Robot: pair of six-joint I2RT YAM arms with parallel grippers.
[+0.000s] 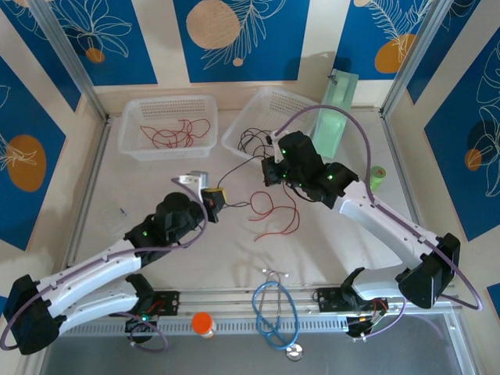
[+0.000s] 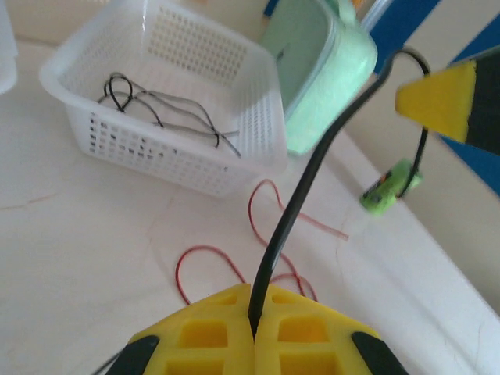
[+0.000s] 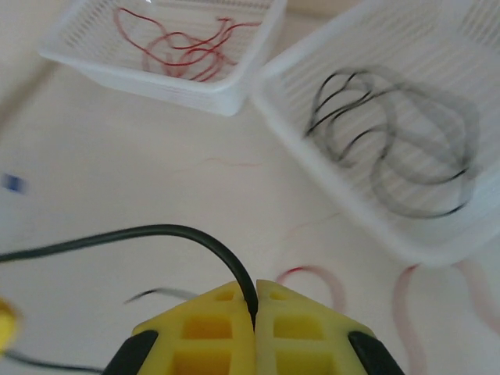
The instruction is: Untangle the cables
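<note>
Blue leaf-printed panels [image 1: 117, 39] wall in a pale table [image 1: 328, 250]. In the overhead view a white basket [image 1: 168, 144] at eleven o'clock holds sorted red cables [image 1: 168, 134]; a second basket [image 1: 258, 117] at one o'clock holds sorted black cables [image 3: 391, 133]; a green container [image 1: 336, 117] leans just to the right of it.

Near the centre, one black cable [image 2: 312, 164] runs between the two arms. The left gripper [image 2: 254, 332] has its yellow pads pressed together on one stretch of it; the right gripper [image 3: 255, 305] is pinched shut on another stretch, toward one o'clock from the left gripper. A loose red cable [image 1: 273, 211] lies curled on the table at about five o'clock from the right gripper, just beside the black strand's trailing end. I cannot tell whether the two cross there.

My judgement is that the step in hand is drawing the black cable free of the red one. The risks follow from two grips on one thin wire. If the arms spread too far, the wire may go taut and slide out of a pinch; if the strands are looped together, the pull may tighten the knot or drag the red cable along. A taut span swinging toward one o'clock could also catch the second basket's rim and shift it. A stethoscope [image 1: 273, 312] lies at six o'clock, well apart from all this.
</note>
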